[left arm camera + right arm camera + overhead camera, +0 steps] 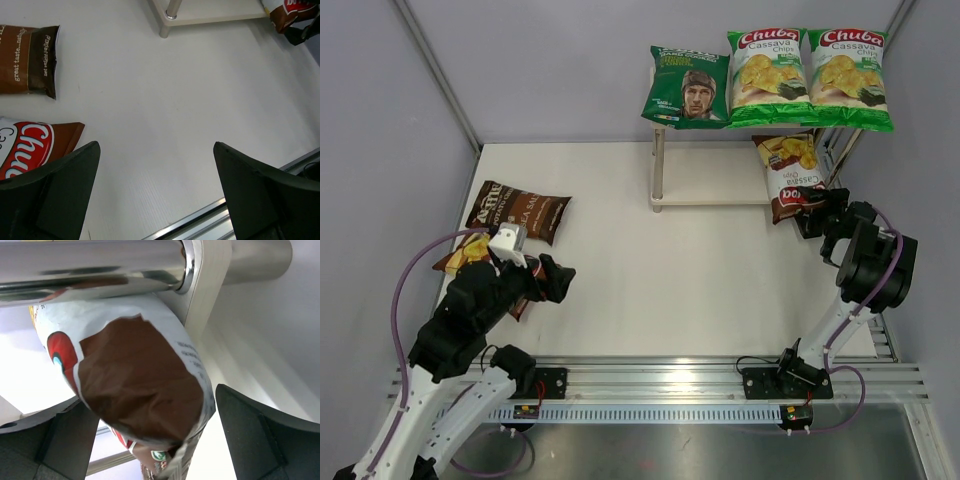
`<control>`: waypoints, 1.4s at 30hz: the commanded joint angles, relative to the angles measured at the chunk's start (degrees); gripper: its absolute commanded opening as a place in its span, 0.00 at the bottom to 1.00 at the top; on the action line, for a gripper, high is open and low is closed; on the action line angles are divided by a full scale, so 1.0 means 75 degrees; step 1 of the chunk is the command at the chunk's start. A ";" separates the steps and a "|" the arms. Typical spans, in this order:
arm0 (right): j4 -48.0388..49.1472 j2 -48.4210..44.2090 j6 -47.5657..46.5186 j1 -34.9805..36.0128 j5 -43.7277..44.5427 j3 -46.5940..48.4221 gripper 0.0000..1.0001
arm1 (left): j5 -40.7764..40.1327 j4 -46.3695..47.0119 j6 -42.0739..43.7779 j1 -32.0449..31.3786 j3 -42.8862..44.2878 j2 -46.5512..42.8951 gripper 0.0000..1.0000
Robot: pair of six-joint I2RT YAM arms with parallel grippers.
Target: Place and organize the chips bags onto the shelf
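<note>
Glossy, crinkled brown-and-white chips bag [140,375] sits at the right end of the pale wooden shelf's [710,178] lower board, under a chrome tube [90,260]. It lies between the wide-spread fingers of the right end effector [156,399], ungripped. Left end effector [155,150] gapes empty over the matte white tabletop [165,100], with a dark-brown bag [27,60] and a brown red-logo bag [30,145] flat to its left.

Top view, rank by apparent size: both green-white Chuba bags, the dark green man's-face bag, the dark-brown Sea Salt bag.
1. Left green-white Chuba bag and right green-white Chuba bag: alike, tied.
2. Dark green man's-face bag.
3. Dark-brown Sea Salt bag; it lies lower, on the white table, so unsure.
</note>
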 commanded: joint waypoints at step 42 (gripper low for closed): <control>-0.3425 -0.0937 0.0203 0.0572 0.2102 0.1242 0.99 | -0.0909 0.0002 -0.0171 -0.0010 0.0195 0.0114 0.99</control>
